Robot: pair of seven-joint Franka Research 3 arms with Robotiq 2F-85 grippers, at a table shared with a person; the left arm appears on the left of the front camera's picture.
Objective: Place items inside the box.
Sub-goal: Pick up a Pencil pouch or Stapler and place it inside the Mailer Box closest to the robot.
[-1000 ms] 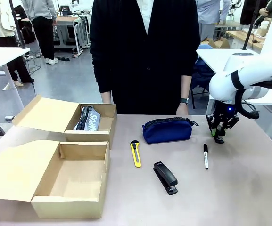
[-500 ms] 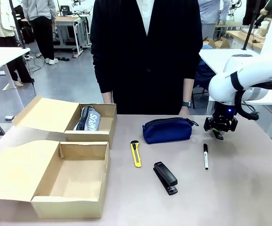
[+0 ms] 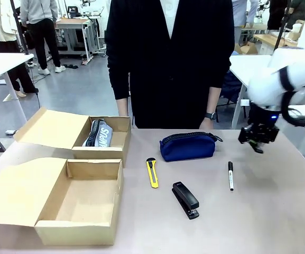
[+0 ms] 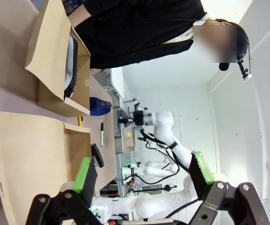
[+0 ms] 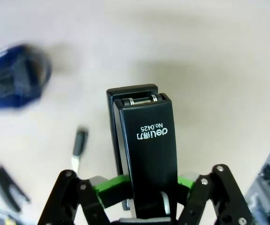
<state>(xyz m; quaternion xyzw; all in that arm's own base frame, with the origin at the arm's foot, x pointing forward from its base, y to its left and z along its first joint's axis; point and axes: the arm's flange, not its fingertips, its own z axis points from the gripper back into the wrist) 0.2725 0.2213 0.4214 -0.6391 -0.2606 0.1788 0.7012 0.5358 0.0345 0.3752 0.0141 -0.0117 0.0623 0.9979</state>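
My right gripper [image 3: 258,141] hangs above the table's far right, shut on a small black stapler [image 5: 145,140] with white print, held upright between the green pads [image 5: 110,192]. On the table lie a navy blue zip pouch [image 3: 188,146], a yellow utility knife [image 3: 152,172], a second black stapler [image 3: 186,200] and a black marker pen [image 3: 230,175]. A grey zip pouch [image 3: 100,133] rests inside the far cardboard box [image 3: 119,126]. The near box [image 3: 73,233] stands open. My left gripper [image 4: 142,171] is open, with nothing between its fingers.
A person in black stands at the far edge, one hand [image 3: 207,123] behind the navy pouch. Both boxes have their lids folded out to the left. Bare tabletop [image 3: 268,211] lies at the front right.
My right gripper closed on the small stapler, then lifted a little and drifted right. The things lying on the table stayed put.
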